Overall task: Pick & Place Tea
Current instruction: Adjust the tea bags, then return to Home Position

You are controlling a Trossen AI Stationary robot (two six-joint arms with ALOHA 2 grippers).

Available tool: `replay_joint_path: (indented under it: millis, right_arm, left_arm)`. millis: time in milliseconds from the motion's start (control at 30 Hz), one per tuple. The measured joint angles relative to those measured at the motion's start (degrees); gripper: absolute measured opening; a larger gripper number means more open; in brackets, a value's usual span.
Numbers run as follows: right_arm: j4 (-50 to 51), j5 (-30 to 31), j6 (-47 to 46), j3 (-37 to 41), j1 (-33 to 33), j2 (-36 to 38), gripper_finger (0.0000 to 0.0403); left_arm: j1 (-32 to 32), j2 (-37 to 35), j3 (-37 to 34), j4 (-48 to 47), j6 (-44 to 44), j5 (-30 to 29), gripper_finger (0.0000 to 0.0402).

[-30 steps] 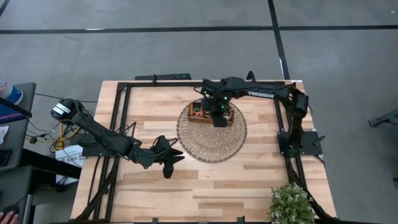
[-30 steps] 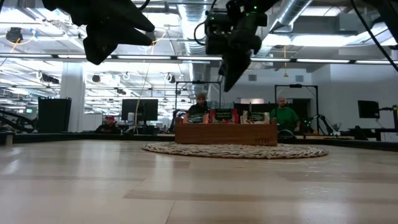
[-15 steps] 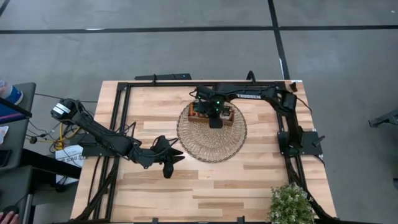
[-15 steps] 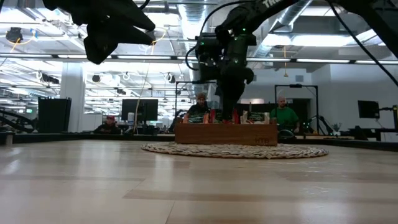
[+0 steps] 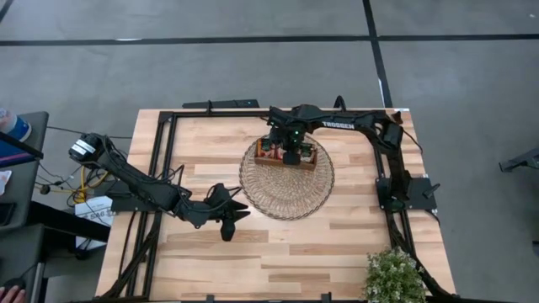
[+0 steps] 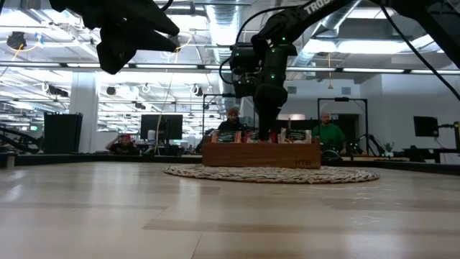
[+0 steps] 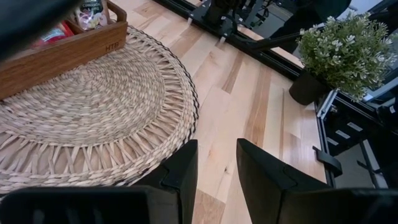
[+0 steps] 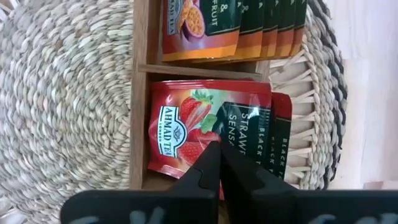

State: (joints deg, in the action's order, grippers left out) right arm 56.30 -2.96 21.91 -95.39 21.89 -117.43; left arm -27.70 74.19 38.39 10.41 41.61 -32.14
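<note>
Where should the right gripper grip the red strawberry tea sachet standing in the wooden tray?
By its exposed top edge, coming straight down. The red strawberry sachet stands on edge in the wooden tray, walled in, so the shut right gripper must open first.

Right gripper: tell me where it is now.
In the high view the right gripper is down over the wooden tray on the wicker mat, its shut fingers at the red strawberry tea sachets.
</note>
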Motion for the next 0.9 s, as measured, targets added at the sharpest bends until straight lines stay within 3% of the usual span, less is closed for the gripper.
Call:
replay_joint_path:
  millis: [300, 700, 900]
  right_arm:
    - [2.1, -0.7, 0.4, 0.1, -1.8, 0.6, 0.0]
    - [13.2, -1.3, -4.6, 0.0, -1.0, 12.0, 0.0]
    - [13.1, 6.6, -7.7, 1.1, 0.7, 11.3, 0.0]
  left_arm:
    - [0.0, 0.0, 0.0, 0.0, 0.0, 0.0, 0.0101]
    - [0.0, 0.0, 0.0, 0.0, 0.2, 0.0, 0.0101]
    - [0.0, 0.0, 0.0, 0.0, 1.4, 0.1, 0.0101]
